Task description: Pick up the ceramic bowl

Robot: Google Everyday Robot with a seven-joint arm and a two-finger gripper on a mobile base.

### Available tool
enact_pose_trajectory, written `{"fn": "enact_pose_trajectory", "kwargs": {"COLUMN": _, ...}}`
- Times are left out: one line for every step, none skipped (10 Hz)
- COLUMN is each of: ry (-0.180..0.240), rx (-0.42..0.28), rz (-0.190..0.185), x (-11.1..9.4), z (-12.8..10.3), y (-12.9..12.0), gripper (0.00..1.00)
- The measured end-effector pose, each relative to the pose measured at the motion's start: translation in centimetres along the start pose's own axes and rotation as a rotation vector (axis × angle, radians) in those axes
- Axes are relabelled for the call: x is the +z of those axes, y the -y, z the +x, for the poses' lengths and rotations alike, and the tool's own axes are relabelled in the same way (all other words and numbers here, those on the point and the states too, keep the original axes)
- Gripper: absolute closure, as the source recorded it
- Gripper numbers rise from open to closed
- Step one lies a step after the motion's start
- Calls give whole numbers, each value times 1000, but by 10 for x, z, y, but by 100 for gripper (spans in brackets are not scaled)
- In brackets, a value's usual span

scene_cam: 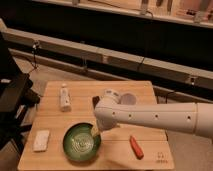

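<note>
One end effector (94, 131) overhangs the ceramic bowl (79, 145) near its rim.

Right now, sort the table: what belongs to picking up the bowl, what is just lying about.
Job: ceramic bowl; gripper, at the bowl's right rim.
Lying about: white bottle; white block; orange-red stick; white cup.

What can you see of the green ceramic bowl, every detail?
The ceramic bowl is wide, shallow, round, glossy green with pale concentric rings inside and a dark rim. It sits upright, apparently empty, near the front of the wooden table. The hand is at its upper right rim as pictured; contact cannot be told.
</note>
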Motion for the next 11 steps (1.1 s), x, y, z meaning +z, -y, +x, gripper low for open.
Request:
{"fn": "enact_pose_trajectory", "kwargs": {"ry": 0, "rx": -2, "rz": 3, "x": 1, "z": -1, "y": 0, "gripper": 20}}
{"fn": "enact_pose_trajectory", "kwargs": {"ry": -4, "rx": -3, "rz": 8, "x": 3, "z": -1, "y": 1, "gripper": 20}}
{"fn": "enact_pose_trajectory", "kwargs": {"ry": -7, "rx": -5, "rz": 18, "x": 8, "z": -2, "y": 3, "gripper": 20}}
{"fn": "enact_pose_trajectory", "kwargs": {"ry": -10, "rx": -3, "rz": 27, "x": 14, "z": -3, "y": 4, "gripper": 20}}
{"fn": "enact_pose_trajectory", "kwargs": {"ry": -14, "rx": -2, "rz": 35, "x": 17, "z": -2, "y": 5, "gripper": 20}}
{"fn": "enact_pose_trajectory", "kwargs": {"ry": -15, "rx": 1, "rz": 44, "x": 21, "z": -3, "y": 6, "gripper": 20}}
{"fn": "enact_pose_trajectory", "kwargs": {"ry": -18, "rx": 1, "rz": 46, "x": 22, "z": -3, "y": 5, "gripper": 20}}
{"fn": "enact_pose_trajectory", "kwargs": {"ry": -22, "rx": 0, "rz": 50, "x": 23, "z": -2, "y": 7, "gripper": 20}}
{"fn": "enact_pose_trajectory", "kwargs": {"ry": -24, "rx": 0, "rz": 52, "x": 26, "z": -2, "y": 8, "gripper": 20}}
{"fn": "enact_pose_trajectory", "kwargs": {"ry": -27, "rx": 1, "rz": 54, "x": 28, "z": -1, "y": 7, "gripper": 20}}
{"fn": "enact_pose_trajectory", "kwargs": {"ry": -28, "rx": 2, "rz": 58, "x": 30, "z": -1, "y": 8, "gripper": 20}}
